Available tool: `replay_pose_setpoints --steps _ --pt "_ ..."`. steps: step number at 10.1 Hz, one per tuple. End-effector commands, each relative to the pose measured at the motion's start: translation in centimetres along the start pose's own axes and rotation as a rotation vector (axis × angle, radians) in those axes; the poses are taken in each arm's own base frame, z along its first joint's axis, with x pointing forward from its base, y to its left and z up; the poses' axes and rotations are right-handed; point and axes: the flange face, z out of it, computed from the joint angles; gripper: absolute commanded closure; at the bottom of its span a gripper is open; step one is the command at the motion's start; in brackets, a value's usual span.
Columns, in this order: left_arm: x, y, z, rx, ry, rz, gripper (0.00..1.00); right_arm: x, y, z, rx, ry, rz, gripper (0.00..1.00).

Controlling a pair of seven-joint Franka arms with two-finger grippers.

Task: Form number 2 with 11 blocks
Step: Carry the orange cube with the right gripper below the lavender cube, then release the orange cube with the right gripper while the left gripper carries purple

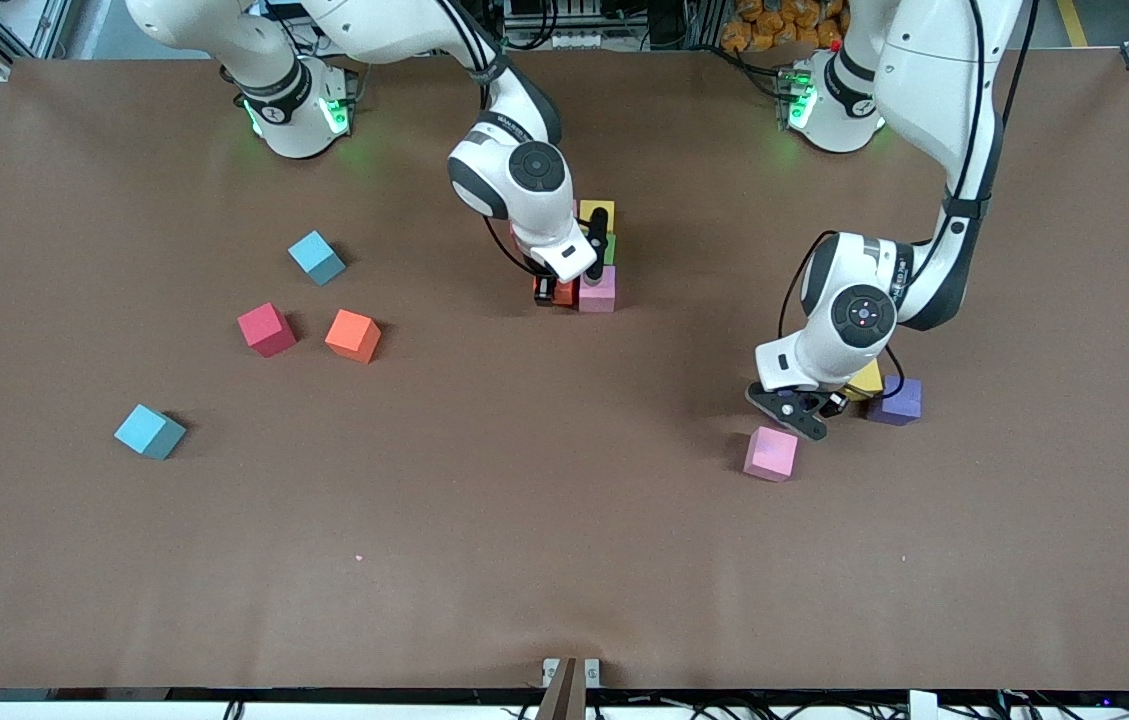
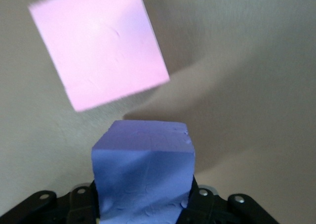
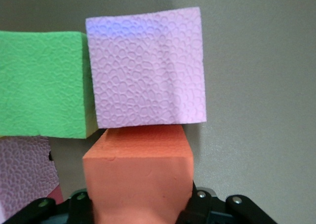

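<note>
The right tool (image 1: 556, 290) is down at the half-built number 2 (image 1: 592, 262) and is clamped on an orange block (image 3: 140, 172). In the right wrist view this orange block touches a pink block (image 3: 148, 68), and a green block (image 3: 44, 83) sits against that pink one. From the front the number 2 lies in the middle of the surface (image 1: 564, 560), close to the arms' bases; its yellow block (image 1: 596, 214) is the farthest from the front camera, the green comes next, and the pink is the nearest.

The left tool (image 1: 796, 412) is low over the surface, toward the left arm's end from the number 2 and nearer to the front camera. In the left wrist view it grips a purple block (image 2: 143, 169). A loose pink block (image 1: 771, 453) lies just beside that tool, nearer to the front camera. A second yellow block (image 1: 866, 380) and a second purple block (image 1: 898, 401) lie touching each other, close by the left wrist.

Toward the right arm's end from the number 2 a red block (image 1: 266, 329) and another orange block (image 1: 353, 335) sit near each other. Two light-blue cubes lie there too: one (image 1: 316, 257) farther from the front camera than the red block, the other (image 1: 150, 432) nearer.
</note>
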Motion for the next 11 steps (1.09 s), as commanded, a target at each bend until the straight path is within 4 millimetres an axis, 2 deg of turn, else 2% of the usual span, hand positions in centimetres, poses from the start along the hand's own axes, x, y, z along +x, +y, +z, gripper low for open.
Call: replay_pose_setpoints --steps 1,4,6,7,8,9,11 --pt "1.4 0.7 -3.5 -0.011 0.061 -0.084 0.90 0.4 0.2 0.2 -0.014 0.001 -0.022 0.74" --pt "3.2 3.3 -5.7 -0.035 0.104 -0.185 0.90 0.9 0.8 0.6 -0.016 0.005 -0.018 0.74" --pt "4.6 6.3 -6.9 -0.067 0.129 -0.292 0.90 1.1 0.9 0.8 -0.015 0.005 -0.017 0.73" --pt "5.4 7.6 -7.6 -0.084 0.143 -0.351 0.90 1.1 0.9 0.8 -0.015 0.005 -0.014 0.62" --pt "6.0 8.9 -8.1 -0.101 0.150 -0.408 0.90 1.1 0.9 0.8 -0.016 0.007 -0.014 0.23" --pt "6.2 10.0 -8.4 -0.115 0.151 -0.449 0.90 1.0 1.1 0.7 -0.016 0.007 -0.011 0.00" --pt "6.4 11.6 -9.5 -0.142 0.157 -0.523 0.90 0.9 1.4 -0.4 -0.017 0.008 -0.003 0.00"
